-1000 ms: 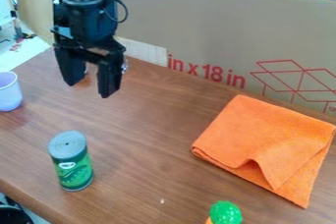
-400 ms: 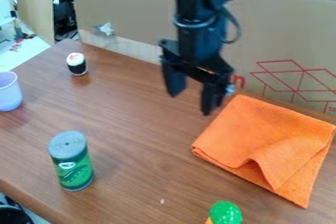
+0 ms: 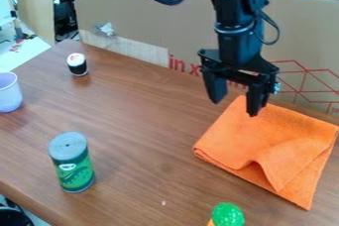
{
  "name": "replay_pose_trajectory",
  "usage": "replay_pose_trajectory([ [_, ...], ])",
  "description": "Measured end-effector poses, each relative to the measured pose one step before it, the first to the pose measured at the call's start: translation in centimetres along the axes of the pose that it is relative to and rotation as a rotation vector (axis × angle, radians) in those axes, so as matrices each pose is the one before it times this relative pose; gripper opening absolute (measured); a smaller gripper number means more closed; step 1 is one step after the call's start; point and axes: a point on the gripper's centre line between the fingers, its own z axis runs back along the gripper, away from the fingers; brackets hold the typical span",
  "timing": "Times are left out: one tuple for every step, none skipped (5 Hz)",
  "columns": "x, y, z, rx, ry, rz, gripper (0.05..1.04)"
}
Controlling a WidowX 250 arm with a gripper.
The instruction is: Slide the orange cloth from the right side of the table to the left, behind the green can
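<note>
The black gripper [image 3: 235, 110] hangs open at the upper right, with nothing between its fingers. Its tips are over the top left corner of the folded orange cloth [image 3: 265, 145], which lies flat on the table with one flap turned over. A green can [image 3: 73, 168] with a grey lid stands upright at the lower left. Farther back on the left is a small black and white sushi-like piece [image 3: 77, 65]. At the bottom edge a green, bumpy-topped object with some orange below it [image 3: 227, 215] is partly cut off.
A pale purple cup [image 3: 9, 93] stands at the left edge of the wooden table [image 3: 142, 136]. Behind the table a cardboard panel [image 3: 159, 27] with red print rises like a wall. The table's front edge runs across the lower left, with a dark round object [image 3: 13, 217] below it.
The arm has swung from the upper left to the right, bringing the gripper over the cloth's back corner. The small black and white piece has come out from behind it. The objects have stayed put.
</note>
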Motion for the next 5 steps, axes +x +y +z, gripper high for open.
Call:
replay_pose_trajectory([
  [0.881, -0.102, -1.793, 0.0007, 0.0515, -0.0299, 1.0],
  [-0.245, -1.377, -2.617, 0.0178, 0.0786, -0.0581, 1.0],
  [-0.272, -0.567, -1.988, -0.0007, 0.0507, -0.0183, 1.0],
  [0.128, -0.119, -1.408, -0.0162, 0.0218, -0.0113, 1.0],
  [-0.024, 0.235, -0.056, -0.0004, 0.0039, 0.0047, 1.0],
])
